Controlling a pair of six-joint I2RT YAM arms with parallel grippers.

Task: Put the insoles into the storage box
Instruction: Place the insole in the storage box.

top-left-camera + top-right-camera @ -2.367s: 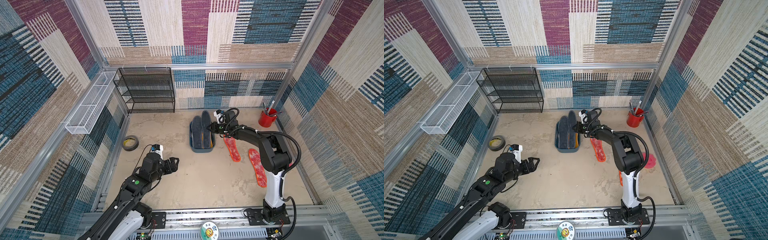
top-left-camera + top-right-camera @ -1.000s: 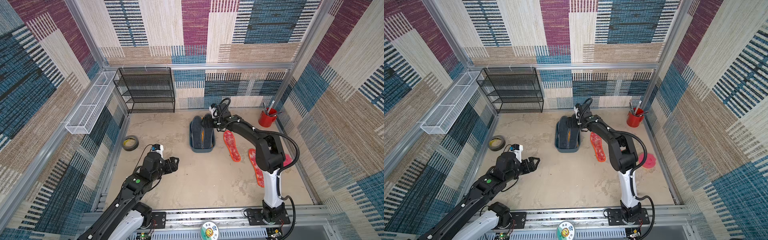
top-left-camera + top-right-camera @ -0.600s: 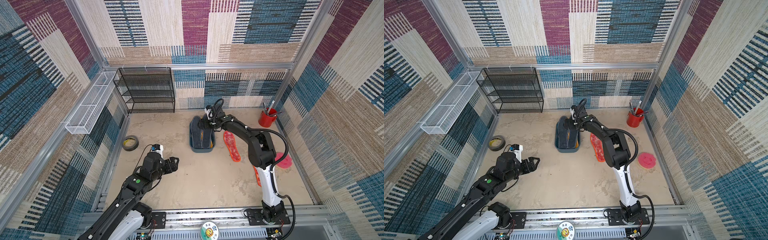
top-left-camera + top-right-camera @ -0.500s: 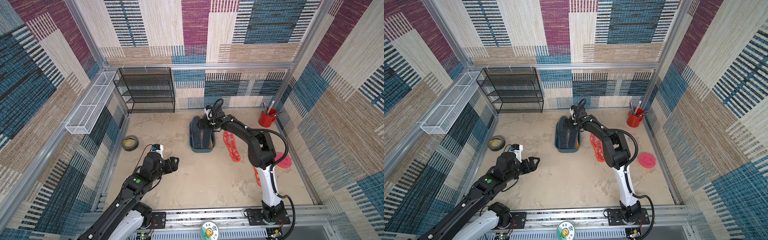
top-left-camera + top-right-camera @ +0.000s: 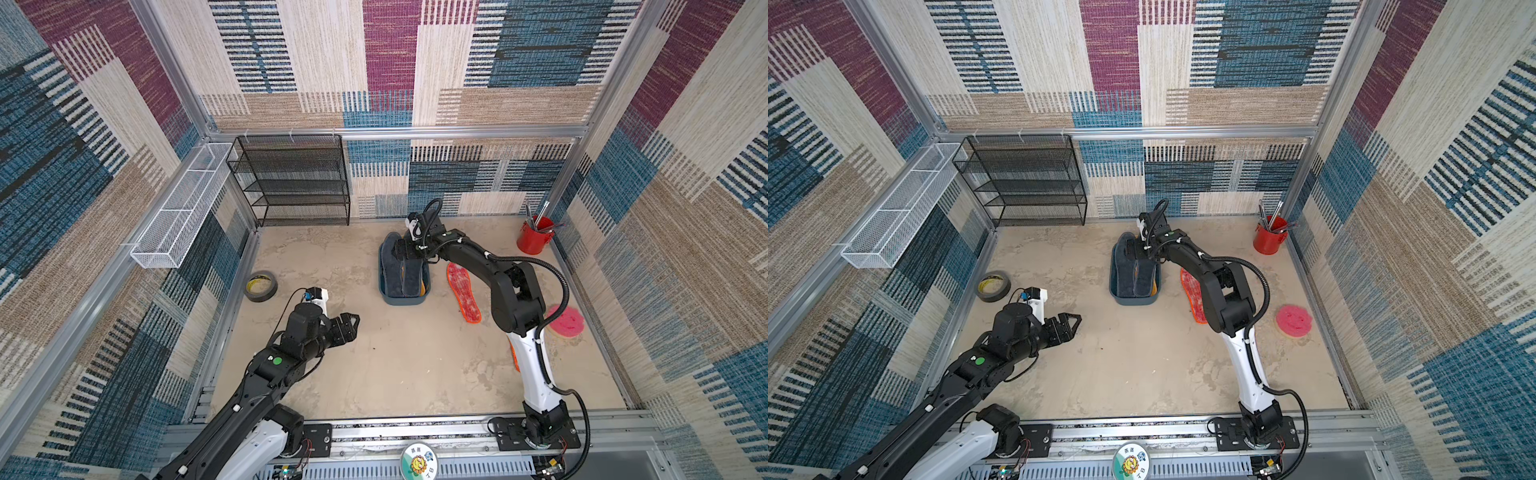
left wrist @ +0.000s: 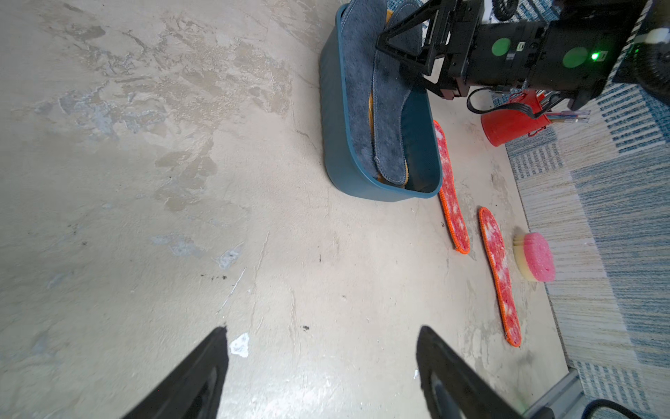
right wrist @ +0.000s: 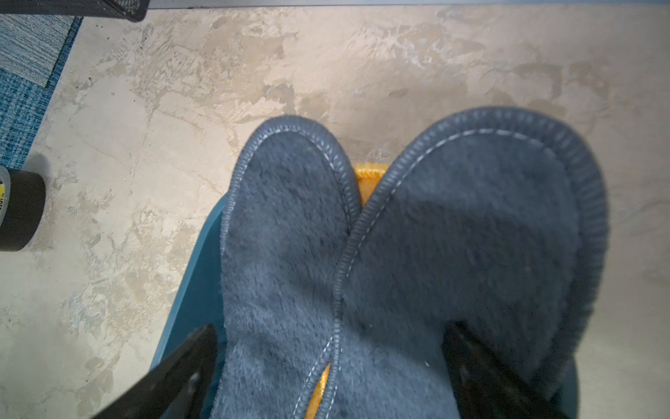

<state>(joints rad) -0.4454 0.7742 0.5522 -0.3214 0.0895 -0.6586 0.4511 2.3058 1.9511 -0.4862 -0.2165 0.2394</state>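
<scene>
The teal storage box holds two dark grey insoles lying side by side, their toes over the far rim. An orange-yellow insole peeks from under them. My right gripper is open, low over the far end of the grey pair, with nothing between its fingers. Two red-white mottled insoles lie flat on the floor right of the box. In both top views my right arm hides most of the nearer one. My left gripper is open over bare floor, far from the box.
A red tool cup stands in the back right corner. A pink round object lies by the right wall and a tape roll by the left wall. A black wire shelf and a white mesh basket stand at the back left.
My right gripper has opened over the far end of the box, above the grey insoles. The left arm has stayed still.
</scene>
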